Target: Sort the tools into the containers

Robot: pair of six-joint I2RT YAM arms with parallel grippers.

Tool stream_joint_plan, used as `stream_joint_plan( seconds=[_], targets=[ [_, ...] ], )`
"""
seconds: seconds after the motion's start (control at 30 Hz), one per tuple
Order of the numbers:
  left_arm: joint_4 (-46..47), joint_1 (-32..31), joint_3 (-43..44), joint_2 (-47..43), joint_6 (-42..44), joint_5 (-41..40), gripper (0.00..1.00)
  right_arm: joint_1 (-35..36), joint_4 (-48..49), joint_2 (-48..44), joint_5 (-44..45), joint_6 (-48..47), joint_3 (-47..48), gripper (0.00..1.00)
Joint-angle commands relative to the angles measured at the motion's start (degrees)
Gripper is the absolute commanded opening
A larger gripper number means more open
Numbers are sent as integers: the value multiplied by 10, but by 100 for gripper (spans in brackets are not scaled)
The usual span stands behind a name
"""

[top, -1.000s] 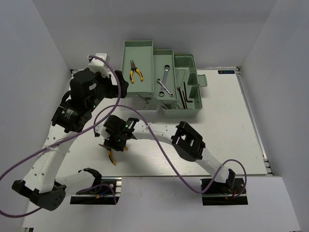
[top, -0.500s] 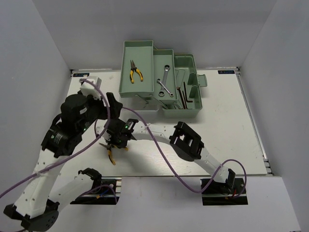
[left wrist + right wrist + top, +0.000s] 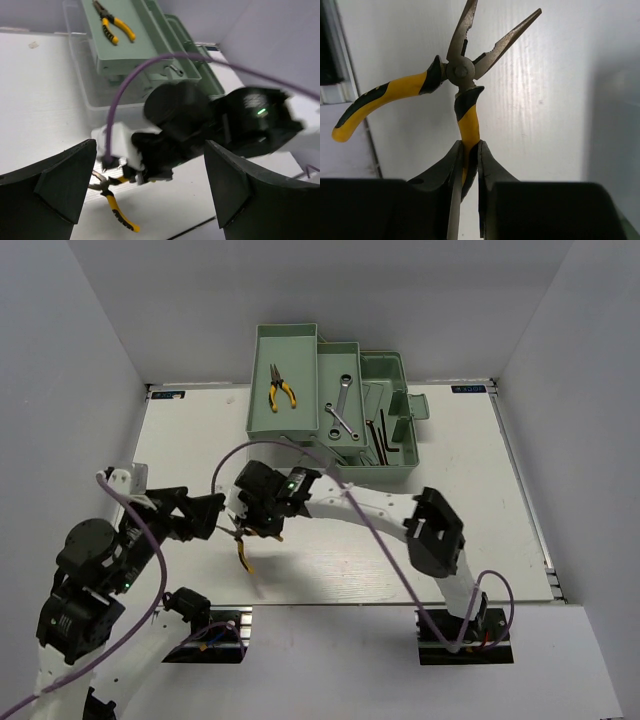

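The toolbox (image 3: 375, 476) with its spread trays filled the middle of the table's (image 3: 480, 500) far edge, and bare surface ran from it to the right edge and into the far left corner. Toward the left side the right arm (image 3: 432, 530) stretched across the table. There the right gripper (image 3: 245, 530), clamped on pliers (image 3: 243, 552), hung just beside the left gripper (image 3: 213, 517) with its jaws spread wide, and a purple cable (image 3: 222, 468) looped above them.

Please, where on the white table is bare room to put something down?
The widest bare patch of the white table lies between the pale mint-green plastic toolbox and the right edge. A smaller one lies left of the toolbox, by the far left corner. Crowded: near left, around the right tool gripping yellow-and-black-handled pliers.
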Motion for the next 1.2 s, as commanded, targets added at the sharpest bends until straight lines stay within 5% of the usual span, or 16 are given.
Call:
stream_joint_plan(
  seconds=[0.0,0.3,0.57,1.07,1.17],
  targets=[
    [8,-2,-16,-14,-13,47,99,-1,8,-99,-19,-17,24,0],
    [3,-2,-16,-37,-13,53,99,-45,34,-154,150,-42,101,0],
    [22,-2,-63,-37,-19,59,99,-123,257,-111,321,-104,115,0],
    [-37,-2,-100,-38,-50,3,99,-198,322,51,319,-149,240,0],
    [-62,-2,-105,3,-61,-18,99,-203,303,47,313,-139,222,24]
  ],
)
